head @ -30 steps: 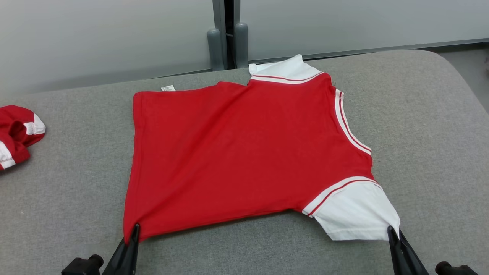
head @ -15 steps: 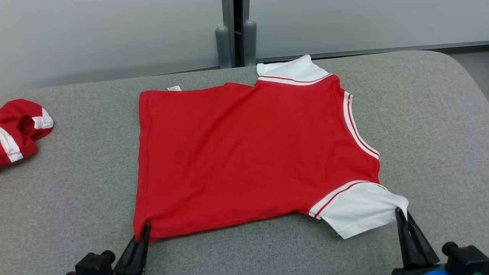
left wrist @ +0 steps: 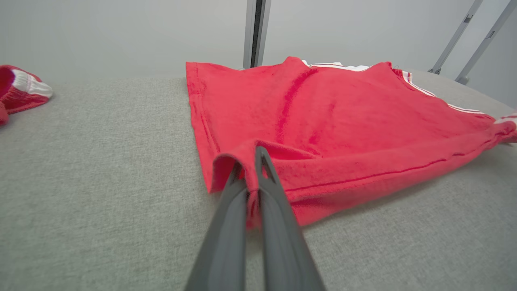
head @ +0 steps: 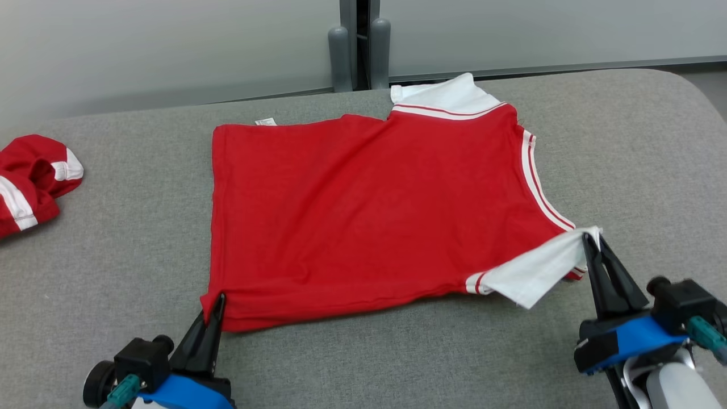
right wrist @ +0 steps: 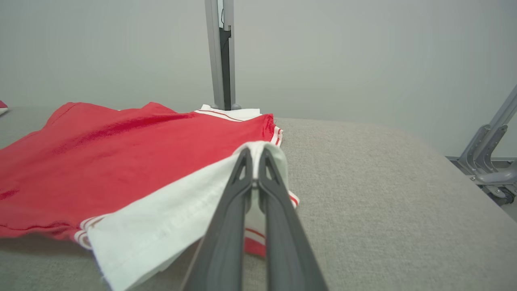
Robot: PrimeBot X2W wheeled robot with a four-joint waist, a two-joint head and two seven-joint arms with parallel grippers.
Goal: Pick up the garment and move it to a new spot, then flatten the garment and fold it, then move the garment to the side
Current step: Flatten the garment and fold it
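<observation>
Right hand (head: pixel 588 236) drew sleeve (head: pixel 534 272) inward; garment (head: pixel 369 210) lies hem-left, neck-right.

Your right gripper (head: pixel 589 240) has lifted the white sleeve (head: pixel 528 272) from where it lay spread flat at the near right. It has carried the sleeve farther in, so it now folds back over the shoulder of the red T-shirt (head: pixel 369 199). Your left gripper (head: pixel 220 299) has drawn the near-left hem corner (head: pixel 211 298) slightly farther in, curling that edge over.
</observation>
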